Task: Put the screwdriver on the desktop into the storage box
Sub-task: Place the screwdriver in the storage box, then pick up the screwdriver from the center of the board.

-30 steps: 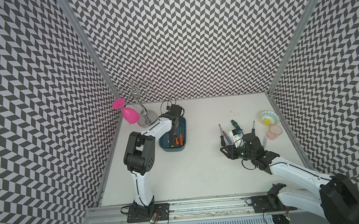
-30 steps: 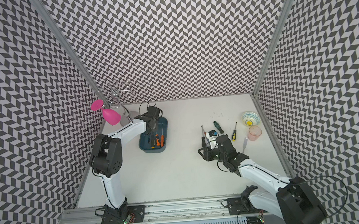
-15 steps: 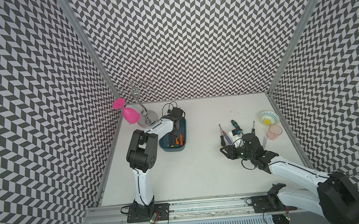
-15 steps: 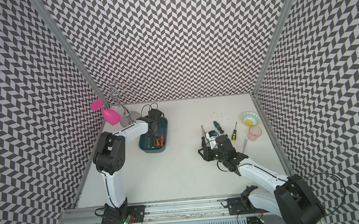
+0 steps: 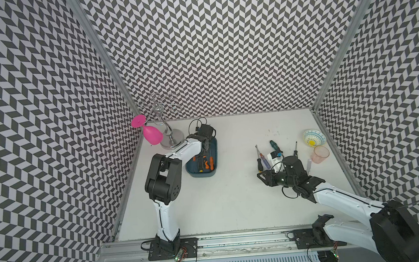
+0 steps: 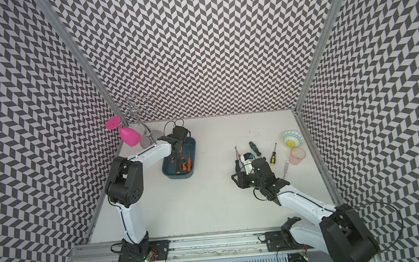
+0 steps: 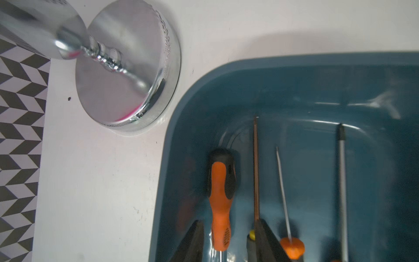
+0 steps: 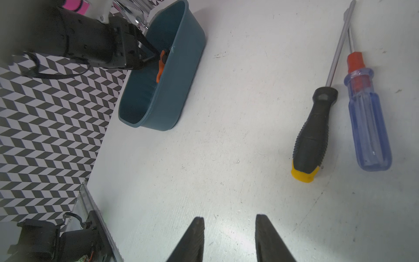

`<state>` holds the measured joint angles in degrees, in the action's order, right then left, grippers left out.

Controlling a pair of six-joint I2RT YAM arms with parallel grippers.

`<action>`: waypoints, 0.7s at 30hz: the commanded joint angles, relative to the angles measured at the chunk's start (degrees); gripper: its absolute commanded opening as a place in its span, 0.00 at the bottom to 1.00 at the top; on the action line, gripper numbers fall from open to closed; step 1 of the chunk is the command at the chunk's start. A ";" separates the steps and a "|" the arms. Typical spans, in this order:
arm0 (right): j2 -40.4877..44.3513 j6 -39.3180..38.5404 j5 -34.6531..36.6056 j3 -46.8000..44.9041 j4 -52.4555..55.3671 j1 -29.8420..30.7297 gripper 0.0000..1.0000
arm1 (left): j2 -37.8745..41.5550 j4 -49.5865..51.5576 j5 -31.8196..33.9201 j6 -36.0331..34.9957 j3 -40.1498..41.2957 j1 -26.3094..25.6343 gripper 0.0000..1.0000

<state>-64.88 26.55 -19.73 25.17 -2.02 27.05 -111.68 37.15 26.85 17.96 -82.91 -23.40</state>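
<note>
At right of centre in both top views, on the white tabletop (image 5: 234, 198): loose screwdrivers lying flat, five as far as can be told. Nearest the right arm (image 5: 336, 198) is a black-handled screwdriver (image 8: 310, 133) with a yellow cap, just beside a blue-handled screwdriver (image 8: 367, 127), their shafts close together. The right arm's jaws are spread with nothing between them, low over bare tabletop near the black handle. Left of centre stands the storage box (image 5: 203, 176), with the left arm (image 5: 187, 151) reaching into it. Its jaws stand apart on either side of an orange-and-black screwdriver (image 7: 221, 192) that lies on the box floor among other drivers, and no pinch is evident. Handling, by judgement: light, rigid tools. The smooth round shafts are apt to roll or slip. The ribbed black handle offers the surest hold, taken across its thick middle and kept level to clear the box wall.
</note>
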 commanded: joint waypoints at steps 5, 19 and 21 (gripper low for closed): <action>-0.24 -0.43 2.11 1.78 0.63 -0.42 0.41 | 9.46 -1.91 -6.77 2.47 3.90 -2.26 0.44; -4.40 -0.44 10.24 7.21 6.94 -0.42 0.45 | 28.15 -13.81 -21.09 8.21 21.42 -5.38 0.46; -5.84 -0.60 11.36 8.44 7.90 -0.47 0.46 | 30.97 -15.75 -23.86 8.70 24.41 -5.43 0.48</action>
<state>-69.23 26.41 -11.84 31.44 5.08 26.81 -84.36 26.48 8.36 24.88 -61.10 -28.51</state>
